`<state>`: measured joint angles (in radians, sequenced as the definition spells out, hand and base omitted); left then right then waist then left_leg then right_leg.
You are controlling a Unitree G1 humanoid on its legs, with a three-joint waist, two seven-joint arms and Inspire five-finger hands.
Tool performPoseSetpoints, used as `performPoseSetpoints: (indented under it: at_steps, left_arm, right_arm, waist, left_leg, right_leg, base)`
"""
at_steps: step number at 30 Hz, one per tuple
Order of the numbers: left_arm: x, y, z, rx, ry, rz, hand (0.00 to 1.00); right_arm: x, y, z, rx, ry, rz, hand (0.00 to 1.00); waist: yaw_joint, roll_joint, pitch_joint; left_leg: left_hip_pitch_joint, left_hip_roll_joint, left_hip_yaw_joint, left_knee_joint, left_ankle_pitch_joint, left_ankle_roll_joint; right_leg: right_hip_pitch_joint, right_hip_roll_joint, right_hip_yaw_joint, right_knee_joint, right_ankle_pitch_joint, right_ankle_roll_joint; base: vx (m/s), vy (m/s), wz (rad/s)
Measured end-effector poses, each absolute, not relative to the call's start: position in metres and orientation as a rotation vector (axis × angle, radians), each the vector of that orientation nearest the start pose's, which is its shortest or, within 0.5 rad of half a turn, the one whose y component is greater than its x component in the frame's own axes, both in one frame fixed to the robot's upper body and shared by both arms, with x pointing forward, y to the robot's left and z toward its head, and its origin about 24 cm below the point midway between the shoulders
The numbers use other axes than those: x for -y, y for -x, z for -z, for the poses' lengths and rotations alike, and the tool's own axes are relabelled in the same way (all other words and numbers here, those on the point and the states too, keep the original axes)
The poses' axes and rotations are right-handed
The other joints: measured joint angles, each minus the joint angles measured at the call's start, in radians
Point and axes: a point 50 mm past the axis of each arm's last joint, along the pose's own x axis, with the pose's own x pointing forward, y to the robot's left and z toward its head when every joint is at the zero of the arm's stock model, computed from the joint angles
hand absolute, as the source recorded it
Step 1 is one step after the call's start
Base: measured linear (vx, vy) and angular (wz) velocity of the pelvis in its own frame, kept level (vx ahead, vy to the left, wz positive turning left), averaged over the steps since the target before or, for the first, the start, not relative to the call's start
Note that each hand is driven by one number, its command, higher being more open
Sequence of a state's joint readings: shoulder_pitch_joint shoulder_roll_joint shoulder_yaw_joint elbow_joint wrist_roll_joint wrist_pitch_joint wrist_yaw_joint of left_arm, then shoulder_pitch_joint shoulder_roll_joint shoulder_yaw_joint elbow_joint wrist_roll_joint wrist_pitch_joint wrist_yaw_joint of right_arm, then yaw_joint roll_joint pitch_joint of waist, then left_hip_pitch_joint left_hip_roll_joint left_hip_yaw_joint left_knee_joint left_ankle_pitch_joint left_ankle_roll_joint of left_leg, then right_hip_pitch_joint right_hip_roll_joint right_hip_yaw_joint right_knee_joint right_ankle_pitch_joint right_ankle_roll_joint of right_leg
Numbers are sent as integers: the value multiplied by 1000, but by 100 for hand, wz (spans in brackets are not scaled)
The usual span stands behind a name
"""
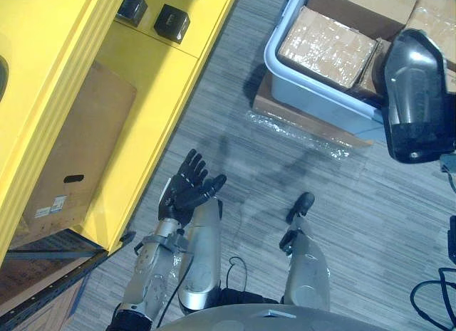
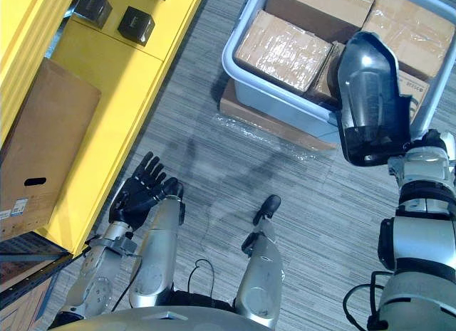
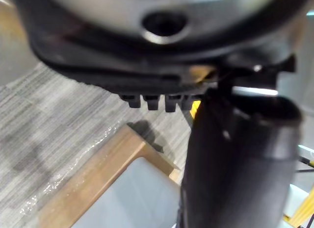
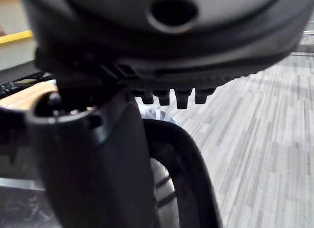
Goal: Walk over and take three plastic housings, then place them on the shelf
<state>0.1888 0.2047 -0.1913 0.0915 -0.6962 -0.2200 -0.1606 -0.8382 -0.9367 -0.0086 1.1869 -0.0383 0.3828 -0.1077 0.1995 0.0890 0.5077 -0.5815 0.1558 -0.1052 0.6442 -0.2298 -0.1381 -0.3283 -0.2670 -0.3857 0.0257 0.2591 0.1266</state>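
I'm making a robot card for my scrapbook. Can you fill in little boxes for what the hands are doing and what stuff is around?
left hand: open, fingers spread, holding nothing, beside the yellow shelf
right hand: raised at the plastic housing; its grip is hidden
plastic housing: dark and silver, up over the tote's near side
shelf load: two small dark boxes on one level, a cardboard box lower down
tote: grey-blue, on a cardboard box, full of wrapped parcels
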Motion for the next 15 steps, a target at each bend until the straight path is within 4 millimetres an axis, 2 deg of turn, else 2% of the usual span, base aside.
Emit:
performPoseSetpoints:
  at_steps: [2,5,7,10,12,15]
  left_arm:
    - [-160,-208,3,-80,503,139,100]
    - [-161,-210,4,-79,500,131,100]
    - [-160,-210,3,-72,501,131,100]
    - [-162,-210,3,-66,500,123,100]
    - [-161,-210,3,-66,500,125,100]
    - [-161,-210,3,-64,503,121,100]
  right_arm:
    - [453,-276,-160,-616,605,879,0]
    - [455,-272,-158,-637,597,879,0]
    - [455,-270,-149,-680,603,860,0]
    - [447,-269,-122,-773,579,794,0]
    - [440,-274,-115,-748,502,776,0]
    - [439,-277,-116,-710,499,786,0]
  waist:
    - [7,11,-1]
    - [9,15,0]
    - [11,21,0]
    - [13,30,0]
    - [9,31,0]
    - [11,31,0]
  left_leg:
    - [-4,-4,-3,-1,3,1]
    - [-4,-4,-5,-3,4,1]
    - [-4,-4,-5,-3,5,1]
    - [1,-4,-5,-4,10,1]
    - [6,-3,-4,-3,11,1]
    - [22,-3,-2,-6,15,1]
  right_leg:
    - [-5,-4,-2,7,0,1]
    - [-5,-4,-5,8,0,1]
    - [-4,-4,-5,8,0,1]
    - [0,-4,-6,10,0,1]
    - [3,-4,-3,12,0,1]
    - [17,-4,0,12,0,0]
  base:
    - [-13,56,4]
    - [-12,46,2]
    - [-16,51,1]
    - [-19,44,1]
    - [-43,63,-2]
    - [-43,56,-1]
